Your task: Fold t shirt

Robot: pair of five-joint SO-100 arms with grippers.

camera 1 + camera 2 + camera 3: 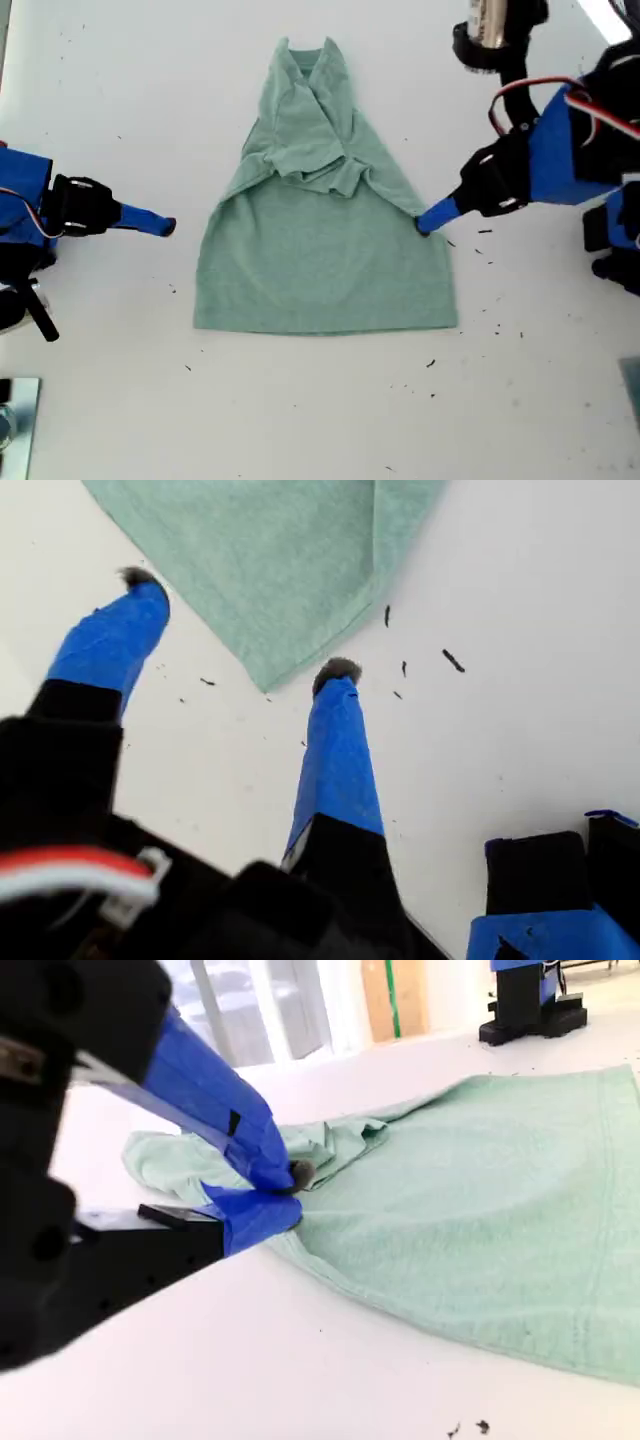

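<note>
Sleeves look already tucked in on the t shirt (325, 250), which lies flat mid-table, collar at 12 o'clock and hem at 6. My first gripper (425, 222) sits at its 3 o'clock edge with jaws spread around the cloth. It needs to close before lifting that side over. My second gripper (165, 227) waits at 9 o'clock, tips pressed together, apparently empty and off the cloth.

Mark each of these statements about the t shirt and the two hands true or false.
1. My second hand is shut on the t shirt at its edge. True.
2. My first hand grips the t shirt. False: it is open and holds nothing.
3. Both sleeves are folded in over the body. True.
4. The t shirt hangs off the table. False: it lies wholly on it.
</note>
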